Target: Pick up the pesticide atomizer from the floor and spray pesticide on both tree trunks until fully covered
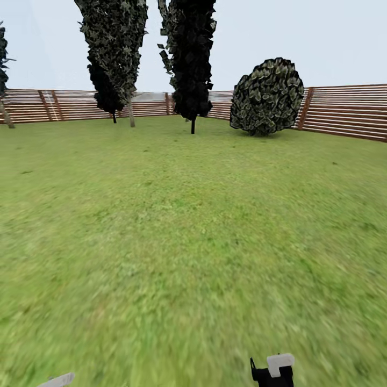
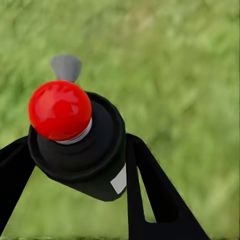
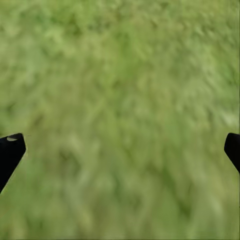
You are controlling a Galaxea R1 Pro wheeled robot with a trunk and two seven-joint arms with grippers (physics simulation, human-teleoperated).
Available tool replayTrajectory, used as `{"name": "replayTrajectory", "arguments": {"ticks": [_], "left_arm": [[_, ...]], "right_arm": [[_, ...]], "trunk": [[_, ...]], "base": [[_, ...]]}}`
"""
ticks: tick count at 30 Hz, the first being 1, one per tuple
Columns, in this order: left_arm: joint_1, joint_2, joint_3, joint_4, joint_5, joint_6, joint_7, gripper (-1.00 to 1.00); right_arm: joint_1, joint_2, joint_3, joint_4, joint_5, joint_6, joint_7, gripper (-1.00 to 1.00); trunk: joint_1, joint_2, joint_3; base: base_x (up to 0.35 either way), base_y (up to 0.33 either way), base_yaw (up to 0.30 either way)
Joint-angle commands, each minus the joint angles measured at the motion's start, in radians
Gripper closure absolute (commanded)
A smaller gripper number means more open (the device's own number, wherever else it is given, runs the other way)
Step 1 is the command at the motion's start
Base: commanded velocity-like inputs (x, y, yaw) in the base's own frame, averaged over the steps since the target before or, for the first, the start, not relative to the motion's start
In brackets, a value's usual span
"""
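Note:
The pesticide atomizer [image 2: 95,160] is a black canister with a red ball top [image 2: 60,110] and a grey nozzle [image 2: 66,67]. My left gripper [image 2: 80,145] is shut on it, a black finger pressing each side, with grass beyond. My right gripper [image 3: 125,150] is open over bare lawn, its two black fingertips far apart with nothing between them. In the head view part of my right arm [image 1: 273,371] shows at the lower edge. Two slim tan tree trunks stand far off by the fence, one [image 1: 130,114] beside the dark trees and one [image 1: 6,114] at the left edge.
The green lawn [image 1: 188,226] stretches ahead to a brown slatted fence [image 1: 344,110]. Two tall dark cypress-like trees [image 1: 114,48] [image 1: 191,59] and a round dark bush [image 1: 267,97] stand in front of the fence.

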Motion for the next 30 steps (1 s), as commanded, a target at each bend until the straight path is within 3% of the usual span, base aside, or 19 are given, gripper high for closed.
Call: {"name": "replayTrajectory", "arguments": {"ticks": [1,30], "left_arm": [[-0.001,-0.001,0.009,0.001,-0.006,-0.003,-0.006,1.00],[-0.001,-0.006,0.001,0.002,-0.009,-0.003,-0.010,1.00]], "right_arm": [[0.000,0.000,-0.004,0.000,0.011,-0.002,-0.007,-1.00],[0.000,0.000,-0.004,0.000,0.011,-0.002,-0.007,-1.00]], "trunk": [[0.000,0.000,-0.001],[0.000,0.000,-0.001]], "base": [[0.000,0.000,0.280],[0.000,0.000,0.280]]}}
